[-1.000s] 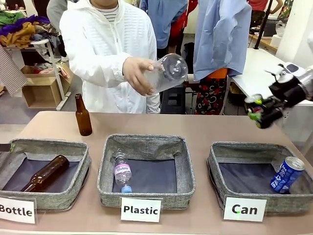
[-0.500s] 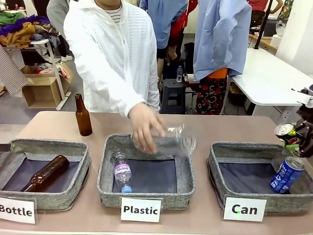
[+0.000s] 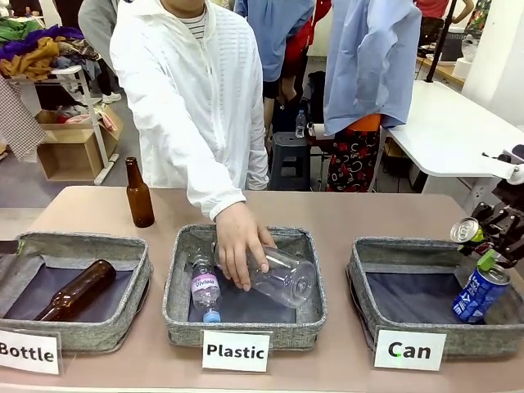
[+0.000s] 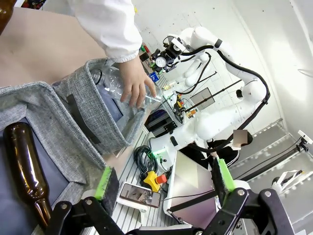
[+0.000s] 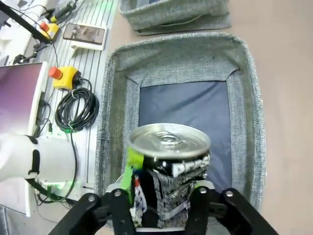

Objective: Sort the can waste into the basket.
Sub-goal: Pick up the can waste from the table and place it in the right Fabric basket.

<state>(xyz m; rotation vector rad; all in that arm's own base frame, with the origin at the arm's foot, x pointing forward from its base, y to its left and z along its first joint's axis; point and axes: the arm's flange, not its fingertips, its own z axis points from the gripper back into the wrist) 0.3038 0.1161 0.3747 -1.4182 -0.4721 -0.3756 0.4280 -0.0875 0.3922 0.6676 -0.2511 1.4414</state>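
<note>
We're dropping the dented can into the Can basket. It's hanging over the basket's far right corner, just above the blue can lying inside. The right gripper jaws are standing apart, and the can looks loose between them, possibly brushing one pad. We're aiming to hold over the basket's lining and open fully, avoiding its rim.

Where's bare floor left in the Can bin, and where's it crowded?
Can basket: the dark floor is bare from the left wall across to the blue can, which leans against the right wall. Crowded at that right end: the dented can and the right gripper hang above it. Tabletop behind the basket is bare too.
</note>
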